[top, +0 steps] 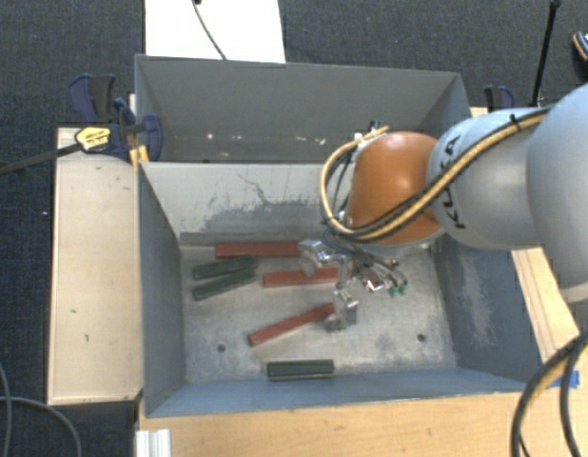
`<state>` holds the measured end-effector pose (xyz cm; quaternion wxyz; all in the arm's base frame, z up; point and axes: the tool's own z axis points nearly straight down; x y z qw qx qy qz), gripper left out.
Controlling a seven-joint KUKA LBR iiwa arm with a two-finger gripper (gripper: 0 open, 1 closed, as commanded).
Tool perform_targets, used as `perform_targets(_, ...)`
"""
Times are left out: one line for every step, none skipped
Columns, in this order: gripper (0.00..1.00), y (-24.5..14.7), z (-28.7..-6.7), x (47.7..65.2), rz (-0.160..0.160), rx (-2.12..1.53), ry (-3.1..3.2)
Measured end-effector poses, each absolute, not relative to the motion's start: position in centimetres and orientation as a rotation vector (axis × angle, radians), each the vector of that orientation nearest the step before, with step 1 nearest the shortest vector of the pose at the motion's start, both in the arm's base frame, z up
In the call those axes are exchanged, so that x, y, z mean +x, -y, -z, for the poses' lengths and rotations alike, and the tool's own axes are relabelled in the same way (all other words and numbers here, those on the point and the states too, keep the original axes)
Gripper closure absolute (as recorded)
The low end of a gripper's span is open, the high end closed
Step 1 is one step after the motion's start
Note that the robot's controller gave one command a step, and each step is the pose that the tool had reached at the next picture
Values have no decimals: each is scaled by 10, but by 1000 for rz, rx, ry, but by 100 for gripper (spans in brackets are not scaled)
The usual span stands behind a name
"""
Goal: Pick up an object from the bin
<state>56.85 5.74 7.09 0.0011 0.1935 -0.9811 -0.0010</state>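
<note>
My gripper (342, 314) reaches down into the middle of the bin, its metal fingertips at the right end of a reddish-brown bar (289, 326) that lies slanted on the floor. Whether the fingers are round that end I cannot make out. A second reddish-brown bar (299, 278) lies just above it, partly under the gripper's body. A third one (257, 249) rests along the back wall.
Two dark green bars (223, 276) lie side by side at the left. Another dark green bar (300, 370) sits by the front wall. The arm with its orange cover and cables hangs over the bin's right half.
</note>
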Motion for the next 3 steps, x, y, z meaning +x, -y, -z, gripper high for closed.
perform_targets(100, -56, -74, 570, 2, 606, 3086)
perform_targets(100, -59, -190, 593, -1, 588, 3098)
perform_targets(100, -77, -344, 573, -2, 990, 2993)
